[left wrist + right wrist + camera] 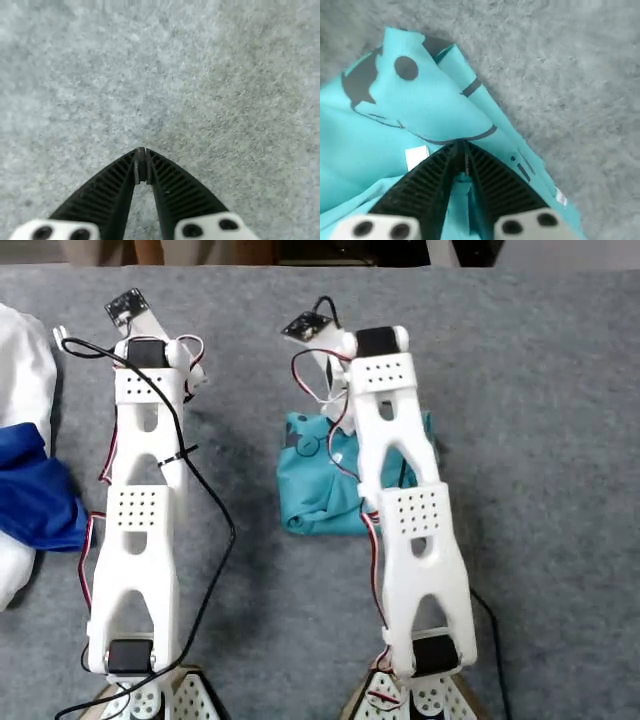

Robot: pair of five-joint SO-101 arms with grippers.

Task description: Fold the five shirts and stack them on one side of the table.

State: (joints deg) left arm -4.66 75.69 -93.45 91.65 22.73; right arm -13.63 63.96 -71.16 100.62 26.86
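Grey felt-like covering is spread across the whole table (540,440), and two white arms are stretched over it toward 12 o'clock. At the 9 o'clock edge a white shirt (25,370) is heaped, with a blue shirt (35,495) bunched against it (neither looks folded). Near the centre a teal shirt (310,490) is left in a rumpled, roughly square bundle, so no clear long axis can be read. Part of it is hidden under the right arm (410,510). The left arm (140,510) is placed between the two heaps.

The right gripper (461,150) is closed, and teal cloth is caught between its jaws, so a fold of the teal shirt is judged to be pinched. The left gripper (140,155) is pressed together on nothing, above bare grey covering.

The coming move is judged to turn on one relation. The teal shirt is already at the right gripper's tips, while from the left gripper it lies toward 4 o'clock, so the right arm is by far the nearer.
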